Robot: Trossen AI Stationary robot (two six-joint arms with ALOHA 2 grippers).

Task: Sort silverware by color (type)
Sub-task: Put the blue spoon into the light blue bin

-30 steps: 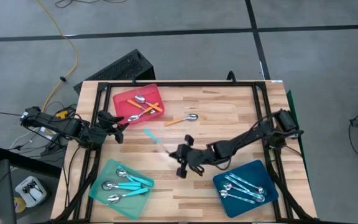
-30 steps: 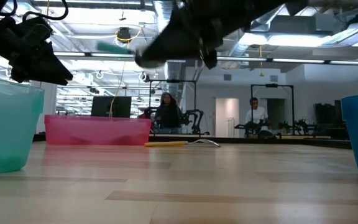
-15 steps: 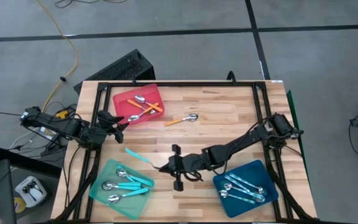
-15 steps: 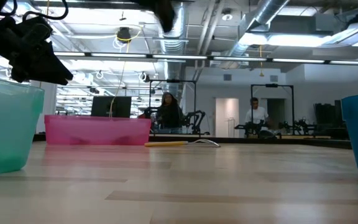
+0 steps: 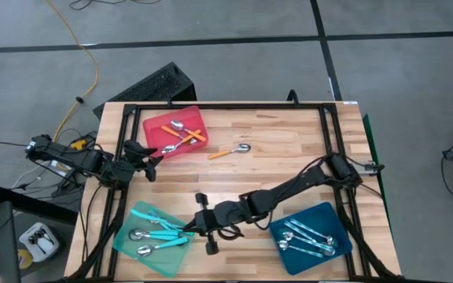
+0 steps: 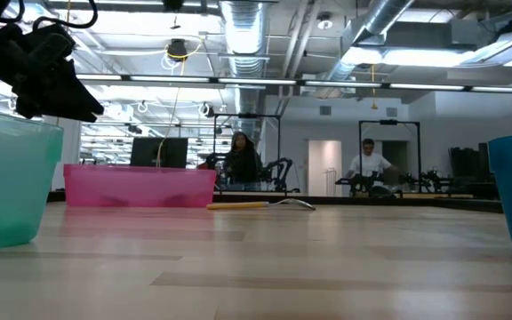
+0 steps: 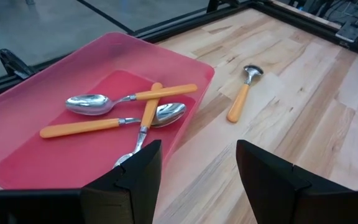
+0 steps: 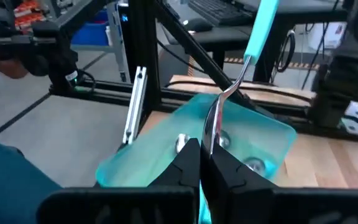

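A turquoise spoon [image 8: 219, 118] is clamped by its bowl in the right gripper [image 5: 203, 226], handle out toward nine o'clock over the mint-green tray's [image 5: 129, 228] three o'clock rim, so it can be dropped among matching spoons. The left gripper [image 5: 149, 157], fingers apart and empty, is parked beside the red tray [image 5: 154, 124]; one orange spoon [image 5: 230, 151] is left loose on the table [image 5: 289, 141].
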